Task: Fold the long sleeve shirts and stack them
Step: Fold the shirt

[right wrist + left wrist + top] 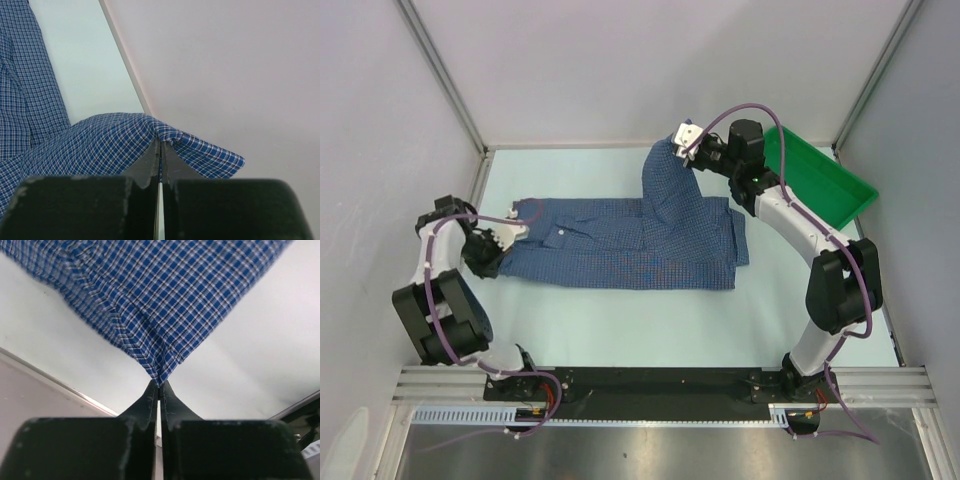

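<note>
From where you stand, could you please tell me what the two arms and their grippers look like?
Both the left arm and the right arm are built from chunky black joints and white links, with a thin purple cable running along each. The left gripper and right gripper have matte black, tapering fingers, slightly scuffed.

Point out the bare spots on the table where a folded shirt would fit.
Widest bare patch: the strip of table between the shirt and the near edge. A second patch lies beyond the shirt toward the back wall, left of the sleeve held up by the right gripper. Crowded: the right side by the tray, and the left end, where the left gripper pinches cloth.
</note>
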Robot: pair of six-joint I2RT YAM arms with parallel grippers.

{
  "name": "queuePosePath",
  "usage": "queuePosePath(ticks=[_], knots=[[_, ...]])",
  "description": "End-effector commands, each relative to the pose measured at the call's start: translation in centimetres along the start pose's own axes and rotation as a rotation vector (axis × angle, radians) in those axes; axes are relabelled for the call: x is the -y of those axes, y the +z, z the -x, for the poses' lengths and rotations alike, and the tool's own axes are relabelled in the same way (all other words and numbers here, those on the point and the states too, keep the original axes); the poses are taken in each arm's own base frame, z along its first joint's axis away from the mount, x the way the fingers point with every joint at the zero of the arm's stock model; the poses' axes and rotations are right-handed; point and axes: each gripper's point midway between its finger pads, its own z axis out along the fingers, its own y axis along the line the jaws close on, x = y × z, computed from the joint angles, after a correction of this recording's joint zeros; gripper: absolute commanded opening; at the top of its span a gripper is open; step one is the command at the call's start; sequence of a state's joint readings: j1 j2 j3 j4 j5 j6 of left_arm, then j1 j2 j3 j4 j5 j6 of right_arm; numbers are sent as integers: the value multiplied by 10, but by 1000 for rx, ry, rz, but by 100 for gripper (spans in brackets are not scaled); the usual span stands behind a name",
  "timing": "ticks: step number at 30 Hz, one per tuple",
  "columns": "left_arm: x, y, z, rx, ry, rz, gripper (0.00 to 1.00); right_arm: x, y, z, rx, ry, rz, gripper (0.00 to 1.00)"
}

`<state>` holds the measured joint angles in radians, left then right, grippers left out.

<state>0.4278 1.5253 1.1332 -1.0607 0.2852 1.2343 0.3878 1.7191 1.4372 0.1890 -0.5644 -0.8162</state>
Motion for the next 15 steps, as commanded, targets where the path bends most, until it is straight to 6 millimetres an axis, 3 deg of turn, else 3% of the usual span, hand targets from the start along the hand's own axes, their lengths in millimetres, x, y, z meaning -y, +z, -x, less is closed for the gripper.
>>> queuePosePath(ticks=[1,3,9,12,14,15], knots=[[6,9,-16,-80,57,-10,22,10,1,10,29,-47,-22,0],[8,17,-18,-65,-3,-28,47,10,1,10,26,-44,-21,0],[19,21,-26,8,-93,-124,52,11,-1,13,28,-53,-21,0],[15,9,-2,123,-123,-119,56,12,-1,15,34,-51,-22,0],[13,-3,26,202,-99,-94,59,10,3,19,43,-47,-20,0],[14,-9,38,234,-109,-84,69,12,4,22,50,-43,-27,0]])
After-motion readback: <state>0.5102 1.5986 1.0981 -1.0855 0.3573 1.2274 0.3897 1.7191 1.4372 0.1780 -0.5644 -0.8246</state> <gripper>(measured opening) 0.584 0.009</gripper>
